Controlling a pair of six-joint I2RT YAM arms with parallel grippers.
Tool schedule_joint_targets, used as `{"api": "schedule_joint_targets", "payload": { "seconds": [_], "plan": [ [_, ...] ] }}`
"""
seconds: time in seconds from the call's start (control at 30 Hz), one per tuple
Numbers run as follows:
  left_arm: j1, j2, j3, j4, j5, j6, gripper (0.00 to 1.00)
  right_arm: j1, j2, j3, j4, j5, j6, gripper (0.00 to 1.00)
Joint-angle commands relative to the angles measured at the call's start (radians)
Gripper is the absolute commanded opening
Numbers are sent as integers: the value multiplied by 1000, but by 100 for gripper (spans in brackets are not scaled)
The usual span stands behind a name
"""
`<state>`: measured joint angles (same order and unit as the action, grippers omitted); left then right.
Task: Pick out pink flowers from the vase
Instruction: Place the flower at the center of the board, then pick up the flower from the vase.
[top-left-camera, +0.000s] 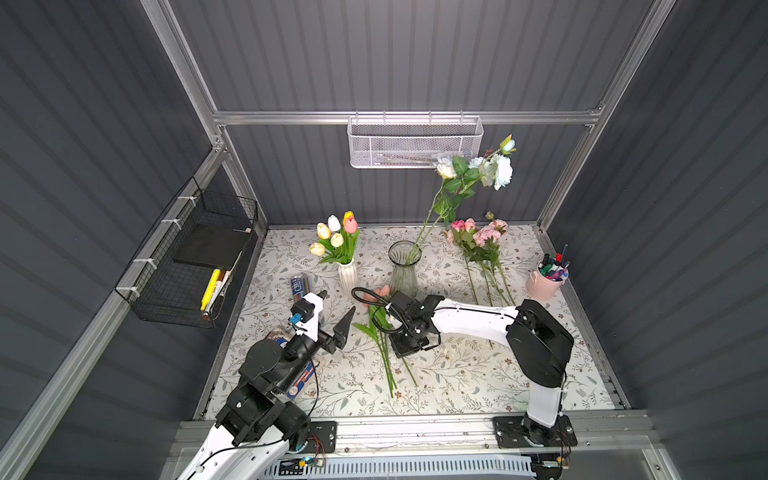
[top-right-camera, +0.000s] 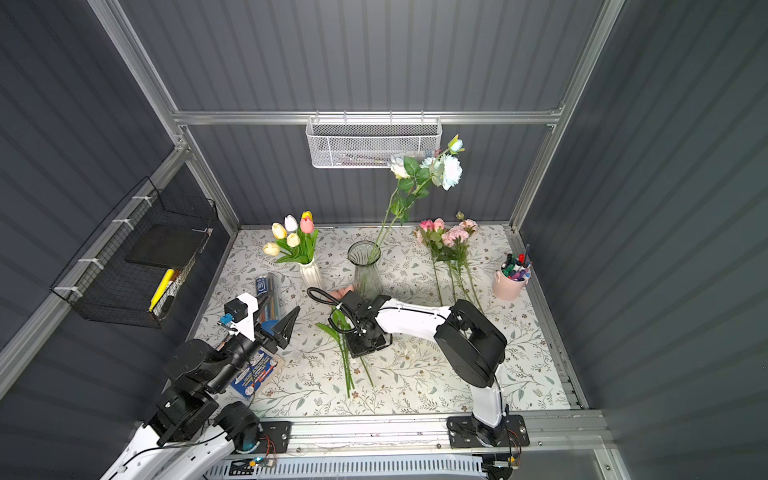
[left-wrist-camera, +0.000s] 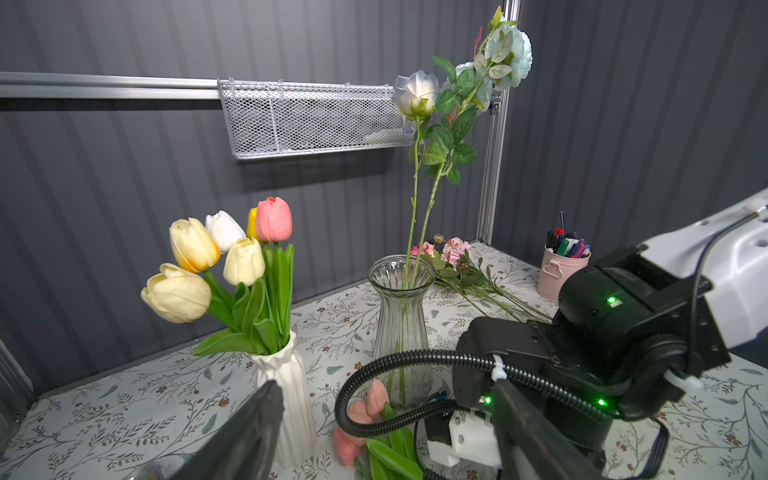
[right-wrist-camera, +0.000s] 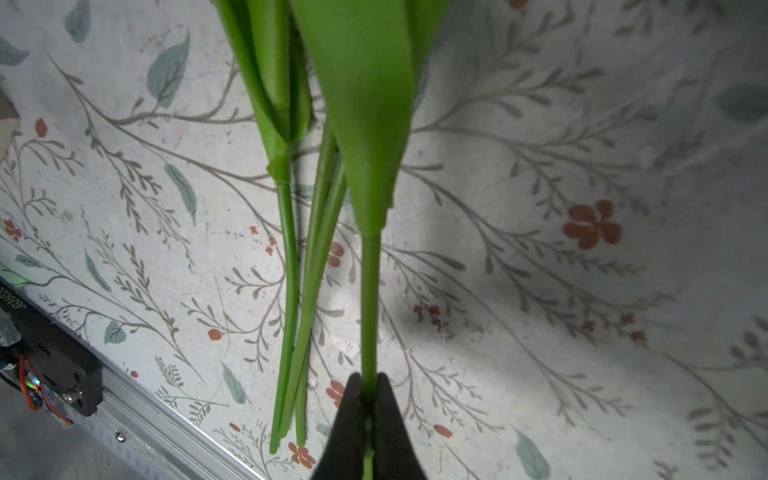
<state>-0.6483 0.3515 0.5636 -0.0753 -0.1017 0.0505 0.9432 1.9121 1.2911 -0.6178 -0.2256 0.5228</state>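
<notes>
While the right gripper (right-wrist-camera: 368, 386) hangs low over the middle of the table (top-left-camera: 457, 374), its black fingertips (right-wrist-camera: 390, 415) are pressed against either side of one green stem (right-wrist-camera: 370, 299), pinching it a little below the base of a broad leaf. That stem belongs to the coral-pink tulips (top-left-camera: 376, 296), whose blooms lie just in front of the glass vase (top-left-camera: 404, 266), partly hidden by the right arm's cable. Their stems run toward the table's front edge. Other loose stems lie beside the pinched one in the right wrist view.

The left gripper (top-left-camera: 334, 313) is held above the table nearer its left edge. Its two dark fingers (top-left-camera: 345, 328) are spread wide with nothing between them.

More pink flowers, pink roses and ruffled blooms (top-left-camera: 478, 235), lie in a bunch near the far right corner, heads toward the back edge and stems pointing to the front. One pink tulip (top-left-camera: 351, 225) stands among yellow and white tulips (top-left-camera: 328, 237) in the white ribbed vase (top-left-camera: 347, 276), just left of the glass vase. The glass vase holds white and pale blue roses (top-left-camera: 496, 168) on tall stems that lean to the right. A pink bucket of markers (top-left-camera: 545, 282) stands by the right edge.
</notes>
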Motion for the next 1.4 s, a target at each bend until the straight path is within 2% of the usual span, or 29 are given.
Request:
{"api": "schedule_joint_targets", "payload": {
  "seconds": [0.0,0.07,0.17,0.37,0.47,0.63,0.8,0.9,0.97,1.1,1.17,1.37],
  "plan": [
    [-2,1,-9,-5,10,19,80,-11,16,32,-36,-11,20,21],
    [-2,-2,-8,-7,12,18,80,-12,5,34,-37,2,29,30],
    [-2,-9,-8,-9,14,19,80,-12,-46,8,-9,12,37,35],
    [-3,-10,-6,-13,16,20,80,-12,-160,-39,21,54,30,39],
    [-2,-12,-7,-15,13,20,80,-12,-263,-76,80,72,1,38],
    [-3,-12,1,-25,-10,4,80,-12,-430,-117,269,127,-114,38],
    [-2,-32,-11,-23,-35,-8,80,-14,-484,-111,518,145,-315,39],
    [-2,-23,-13,-17,-46,0,80,-18,-440,-131,775,142,-476,38],
    [-2,-15,-14,-11,-32,3,80,-29,-384,-85,851,155,-535,36],
    [-2,8,-22,7,46,23,78,-99,-255,17,1011,76,-513,33],
    [-2,31,-14,2,81,28,77,-131,-185,94,1022,53,-482,31],
    [-1,66,-6,3,82,32,76,-177,-24,231,1082,-26,-492,27]
  ]
}}
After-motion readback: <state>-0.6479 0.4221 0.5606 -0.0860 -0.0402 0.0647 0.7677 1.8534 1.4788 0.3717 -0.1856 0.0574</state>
